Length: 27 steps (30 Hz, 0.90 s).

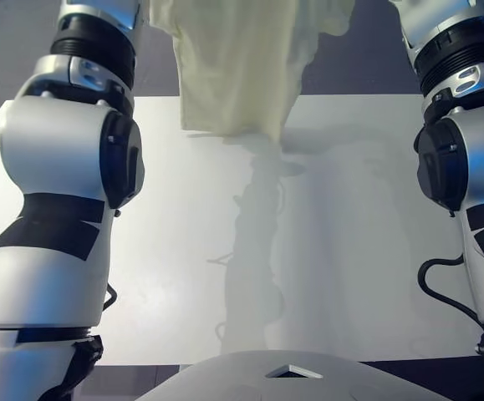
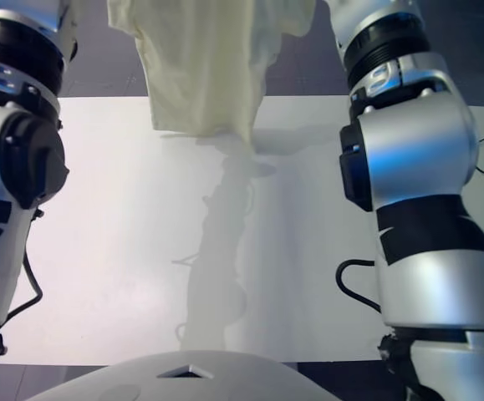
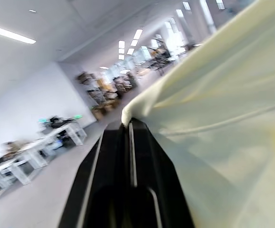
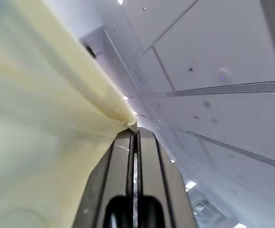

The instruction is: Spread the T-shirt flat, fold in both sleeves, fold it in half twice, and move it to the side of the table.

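Over the far part of the white surface [image 1: 359, 251], the shirt [image 1: 237, 67] hangs below and between both grippers, its hem close to the surface. The left gripper [image 3: 129, 124] is clamped on one shirt edge, and the right gripper [image 4: 135, 130] is pinched tight on another.

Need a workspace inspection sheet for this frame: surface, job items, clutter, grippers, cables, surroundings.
Surface: white table, the shirt's shadow on it.
Job's things: pale T-shirt held up over the table's far edge, hanging bunched, not spread.
Clutter: nothing seen.
Grippers: left gripper and right gripper, fingers shut on the T-shirt's edge.
Cables: black cable looping by the right arm over the table.
Surroundings: dark floor beyond the table; desks and ceiling lights in a big room.
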Available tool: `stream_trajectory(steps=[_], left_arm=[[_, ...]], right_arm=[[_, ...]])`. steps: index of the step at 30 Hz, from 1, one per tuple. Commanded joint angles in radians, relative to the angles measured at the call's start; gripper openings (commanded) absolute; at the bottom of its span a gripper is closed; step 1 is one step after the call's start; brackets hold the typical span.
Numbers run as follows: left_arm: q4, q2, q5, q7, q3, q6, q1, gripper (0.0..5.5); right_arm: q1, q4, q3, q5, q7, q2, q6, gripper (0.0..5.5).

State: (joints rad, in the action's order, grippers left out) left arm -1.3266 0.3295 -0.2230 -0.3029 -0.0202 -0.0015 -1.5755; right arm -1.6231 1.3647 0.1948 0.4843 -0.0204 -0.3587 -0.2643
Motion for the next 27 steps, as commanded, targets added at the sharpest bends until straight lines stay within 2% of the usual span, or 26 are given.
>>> stream_trajectory(steps=[1,7,11,14,19,27], left_arm=[[0.086,0.001,0.058,-0.174,-0.003,0.077,0.202,0.01],[0.606,0.098,0.141,-0.280,-0.035,0.335,0.431,0.01],[0.887,0.144,0.205,-0.385,-0.030,0.516,0.491,0.01],[1.187,0.224,0.295,-0.562,0.042,0.700,0.599,0.01],[1.538,0.391,0.394,-0.733,0.139,0.893,0.813,0.01],[1.720,0.573,0.488,-0.878,0.175,0.934,0.953,0.01]], right_arm=[[0.129,-0.031,-0.029,-0.065,-0.133,0.027,-0.090,0.00],[0.305,-0.150,-0.089,-0.207,-0.429,-0.037,-0.184,0.00],[0.429,-0.328,-0.090,-0.319,-0.751,-0.073,-0.124,0.00],[0.504,-0.513,-0.089,-0.408,-0.934,-0.105,0.006,0.00],[0.596,-0.779,-0.099,-0.514,-1.073,-0.140,0.245,0.00],[0.836,-1.363,-0.050,-0.779,-1.349,-0.313,0.775,0.00]])
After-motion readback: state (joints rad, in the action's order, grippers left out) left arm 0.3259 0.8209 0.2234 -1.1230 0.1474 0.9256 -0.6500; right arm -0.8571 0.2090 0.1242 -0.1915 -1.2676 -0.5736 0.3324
